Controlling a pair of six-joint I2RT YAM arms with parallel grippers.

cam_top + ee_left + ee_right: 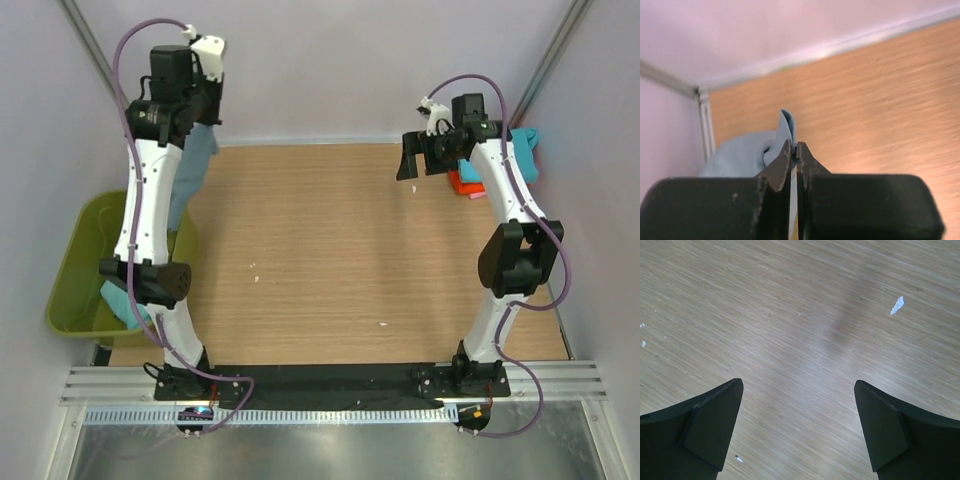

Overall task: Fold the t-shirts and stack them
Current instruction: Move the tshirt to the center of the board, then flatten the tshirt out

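While the left jaws clench the blue-grey tee (207, 150), raised at the far-left corner seemingly to let it hang open, the right jaws hover spread over the tabletop (320, 230) near the stack (463, 183).

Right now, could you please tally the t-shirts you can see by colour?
Slate blue-grey t-shirt: 1, pinched in the left gripper
Turquoise t-shirts: 2, one in the green tub, one at the far right
Orange t-shirt: 1, beside that one
Pink t-shirt: 1, under the orange one
Total: 5 visible; the right arm may hide more.
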